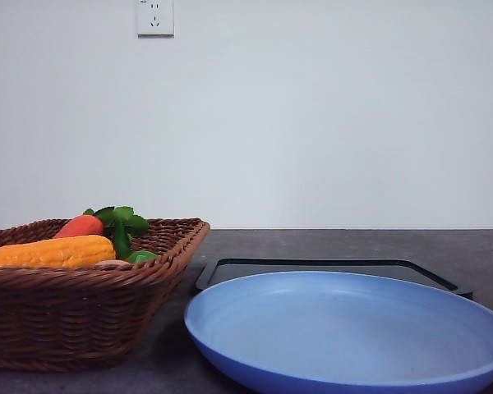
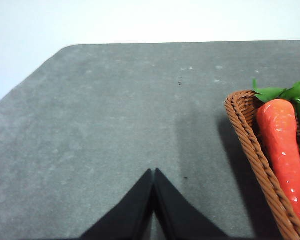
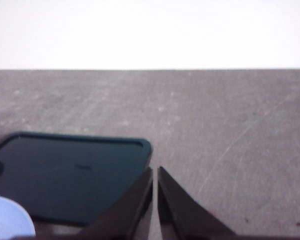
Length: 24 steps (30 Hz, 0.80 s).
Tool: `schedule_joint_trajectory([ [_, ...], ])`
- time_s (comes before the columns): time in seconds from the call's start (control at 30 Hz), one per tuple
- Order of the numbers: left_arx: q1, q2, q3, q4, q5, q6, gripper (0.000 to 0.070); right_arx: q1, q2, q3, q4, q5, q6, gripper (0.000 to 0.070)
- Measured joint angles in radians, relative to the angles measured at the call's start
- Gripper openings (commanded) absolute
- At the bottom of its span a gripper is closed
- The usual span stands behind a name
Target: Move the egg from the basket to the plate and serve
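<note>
The brown wicker basket (image 1: 82, 316) stands at the front left, holding a long orange-yellow vegetable (image 1: 49, 251) and a red-orange carrot (image 1: 80, 225) with green leaves. The egg is almost hidden; only a pale brown sliver (image 1: 112, 263) peeks over the rim. The light-blue plate (image 1: 345, 328) lies empty at the front right. My left gripper (image 2: 153, 174) is shut and empty over bare table, beside the basket's corner (image 2: 250, 135). My right gripper (image 3: 155, 172) is shut and empty at the corner of the black tray (image 3: 65, 172).
A flat black tray (image 1: 329, 267) lies just behind the plate. The plate's edge (image 3: 7, 217) shows beside the tray in the right wrist view. Dark grey tabletop (image 2: 115, 115) stretches left of the basket and right of the tray (image 3: 230, 125). A white wall stands behind.
</note>
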<state>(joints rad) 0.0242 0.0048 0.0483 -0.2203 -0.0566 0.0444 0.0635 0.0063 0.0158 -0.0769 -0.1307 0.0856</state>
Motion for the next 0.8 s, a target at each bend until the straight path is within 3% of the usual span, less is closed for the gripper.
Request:
schedule_joint_trajectory([
  [0.1,0.0,0.0,-0.001,0.002,0.0,0.006,0.0,0.0,0.0,0.0,0.036,0.0,0.0,0.0],
  [0.2,0.0,0.0,-0.002,0.012,0.007,-0.054,0.0,0.0,0.0,0.0,0.099,0.0,0.009,0.0],
  [0.53,0.0,0.0,-0.002,0.023,0.048,-0.54,0.0,0.0,0.0,0.0,0.255,0.0,0.242,0.0],
  [0.63,0.0,0.0,-0.002,0.023,0.122,-0.612,0.0,0.0,0.0,0.0,0.244,0.0,0.296,0.0],
  [0.8,0.0,0.001,-0.001,0.029,0.257,-0.643,0.0,0.0,0.0,0.047,0.095,0.0,0.34,0.0],
])
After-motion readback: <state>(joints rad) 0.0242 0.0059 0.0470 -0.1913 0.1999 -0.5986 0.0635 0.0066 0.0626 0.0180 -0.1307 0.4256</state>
